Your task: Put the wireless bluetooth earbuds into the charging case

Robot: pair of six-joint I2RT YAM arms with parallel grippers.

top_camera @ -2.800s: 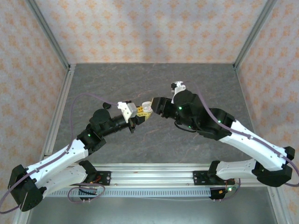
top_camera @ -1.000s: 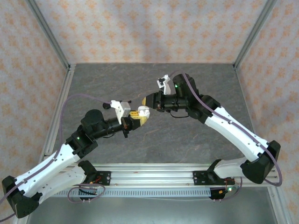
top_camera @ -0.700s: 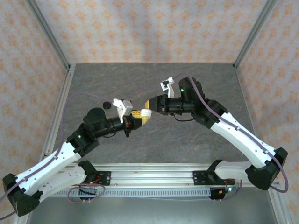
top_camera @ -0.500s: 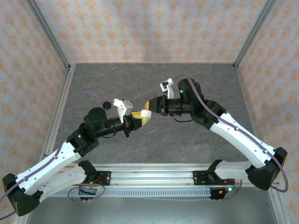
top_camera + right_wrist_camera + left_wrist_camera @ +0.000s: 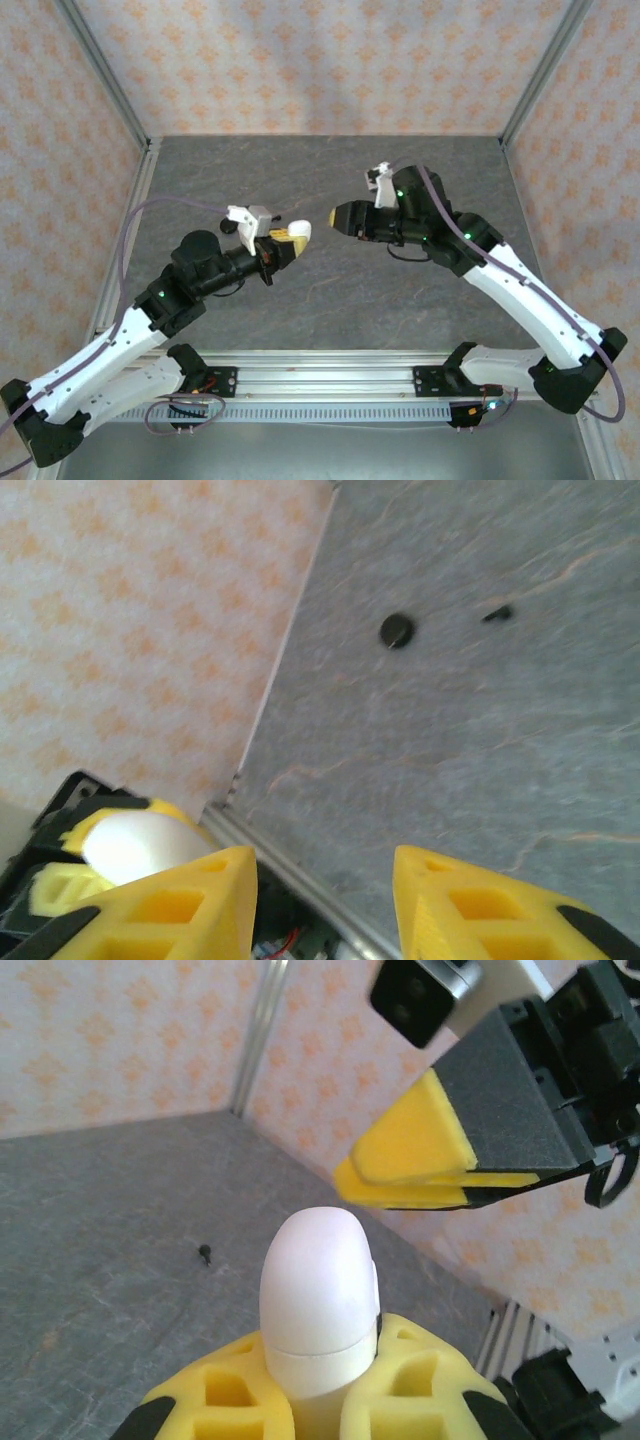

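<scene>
The left jaws are clamping a white case near its base, with their yellow fingers pressing on both sides. The case's rounded end is sticking out past the tips, and a seam is running across it. The right jaws are standing partly open with a clear gap between their fingers, and they are holding nothing. In the top view the right jaws are pointing at the case from the right, near it but apart. Both arms are holding their jaws up off the grey table, over its middle. On the table, well apart from the case, a tiny black earbud is lying near a round black disc. The earbud is too small to make out further. It is also showing as a speck in the left wrist view.
</scene>
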